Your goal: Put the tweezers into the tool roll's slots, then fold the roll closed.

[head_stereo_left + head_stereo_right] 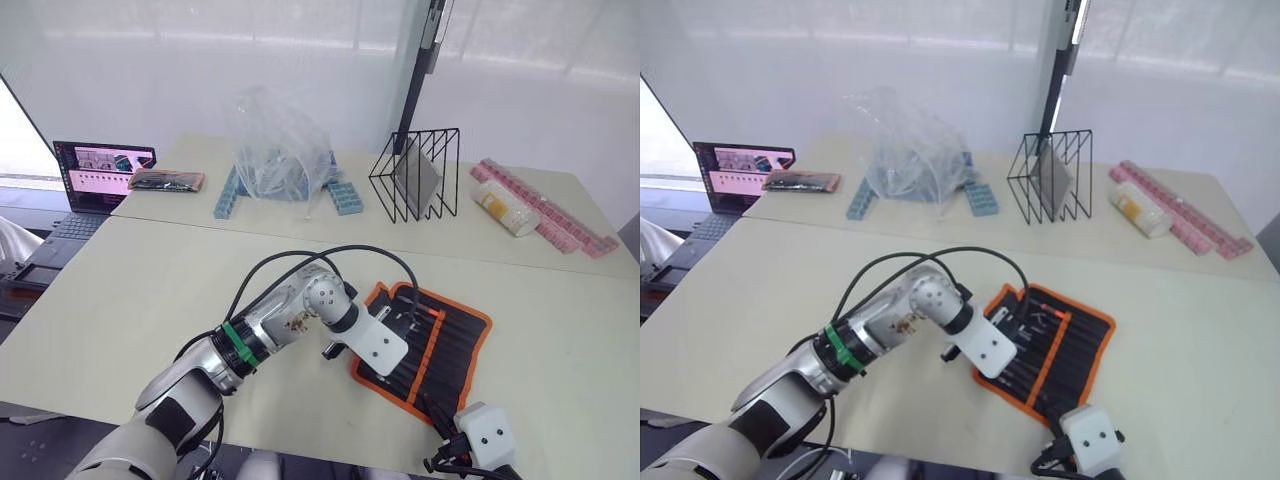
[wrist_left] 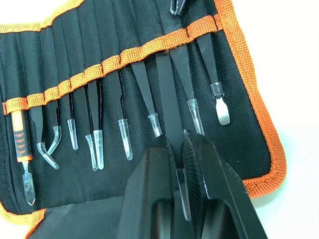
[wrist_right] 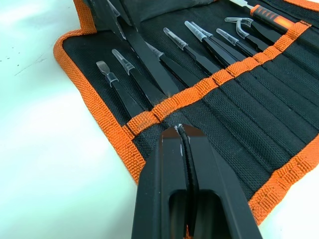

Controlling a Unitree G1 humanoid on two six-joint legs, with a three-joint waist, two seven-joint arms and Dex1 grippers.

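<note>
The tool roll (image 1: 455, 345) lies open on the table, black with orange trim. Several tweezers (image 2: 94, 107) with clear tip caps sit in its slots (image 2: 75, 45) under the orange strip (image 2: 114, 62). My left gripper (image 2: 178, 144) is shut on one black pair of tweezers (image 2: 167, 94), whose far end runs under the orange strip into a slot. My right gripper (image 3: 182, 130) is shut, its tips resting on the roll's fabric just beyond the orange strip, in line with that same pair of tweezers (image 3: 142, 55).
An orange-handled tool (image 2: 22, 144) and a flat spatula tool (image 2: 219, 94) sit in the roll's end slots. At the back of the table stand a wire rack (image 1: 418, 175), a plastic bag (image 1: 275, 145), pink strips (image 1: 545, 205) and a laptop (image 1: 95, 175).
</note>
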